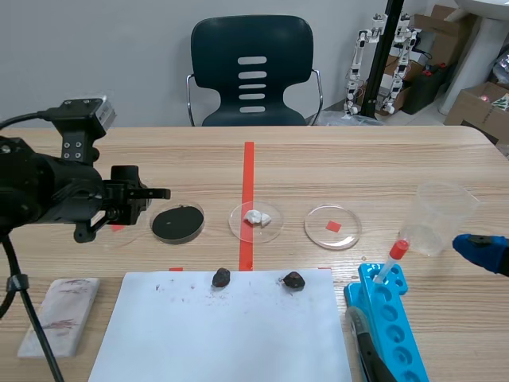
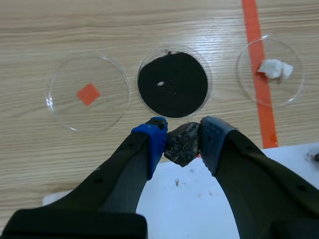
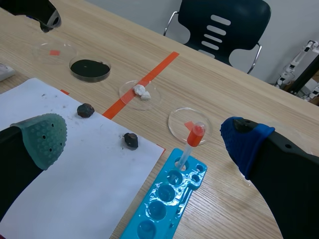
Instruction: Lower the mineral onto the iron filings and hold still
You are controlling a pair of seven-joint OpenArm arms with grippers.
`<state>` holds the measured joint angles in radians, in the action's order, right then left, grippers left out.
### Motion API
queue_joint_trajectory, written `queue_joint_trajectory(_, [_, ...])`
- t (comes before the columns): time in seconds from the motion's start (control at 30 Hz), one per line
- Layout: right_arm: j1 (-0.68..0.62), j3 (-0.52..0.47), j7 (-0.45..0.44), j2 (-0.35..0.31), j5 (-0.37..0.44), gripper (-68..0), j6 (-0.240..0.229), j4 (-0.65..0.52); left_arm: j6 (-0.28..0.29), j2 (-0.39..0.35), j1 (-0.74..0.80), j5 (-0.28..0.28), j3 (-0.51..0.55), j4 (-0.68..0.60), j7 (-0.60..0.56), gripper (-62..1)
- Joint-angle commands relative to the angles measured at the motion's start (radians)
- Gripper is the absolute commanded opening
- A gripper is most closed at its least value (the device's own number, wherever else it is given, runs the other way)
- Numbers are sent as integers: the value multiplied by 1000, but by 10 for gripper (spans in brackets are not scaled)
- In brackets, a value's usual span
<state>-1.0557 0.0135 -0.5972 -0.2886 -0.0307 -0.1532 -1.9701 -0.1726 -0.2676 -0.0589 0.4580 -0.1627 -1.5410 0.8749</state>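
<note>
Tabletop: light wood with an orange-red tape line down its middle; a dark chair stands behind it.
Mineral: a dark, rough lump, pinched between the left gripper's fingers and held off the tabletop.
Left fingers: closed on the mineral, one blue pad and one grey pad pressed to its sides.
Iron filings: a black layer filling a round clear dish, just ahead of the mineral and not touching it.
Neighbouring dishes: an empty dish over a red square on one side of the filings, and a dish with white lumps on the tape line on the other.
White paper: a sheet near the robot, with two dark stones at its far edge.
Right gripper: well apart at the right, fingers spread wide and holding nothing.
Blue rack: beside the right gripper, holding a red-capped tube, with a clear plastic cup beyond.
</note>
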Motion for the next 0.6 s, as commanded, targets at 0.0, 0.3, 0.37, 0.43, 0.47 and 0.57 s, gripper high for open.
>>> queue_joint_trajectory(0.0, [11, -6, -14, -2, 8, -20, 3, -19, 0, 6, -47, 2, -17, 30, -3, -493])
queue_joint_trajectory(0.3, [11, -6, -14, -2, 8, -20, 3, -19, -19, 75, -264, 2, -99, 328, -11, -493])
queue_joint_trajectory(0.37, [11, -6, -14, -2, 8, -20, 3, -19, -19, 93, -301, 2, -109, 383, -29, -493])
queue_joint_trajectory(0.43, [11, -6, -14, -2, 8, -20, 3, -19, -19, 111, -335, 2, -113, 435, -48, -493])
queue_joint_trajectory(0.47, [11, -6, -14, -2, 8, -20, 3, -19, -19, 120, -352, 0, -113, 463, -56, -493])
queue_joint_trajectory(0.57, [11, -6, -14, -2, 8, -20, 3, -19, -19, 144, -394, -6, -113, 541, -87, -493])
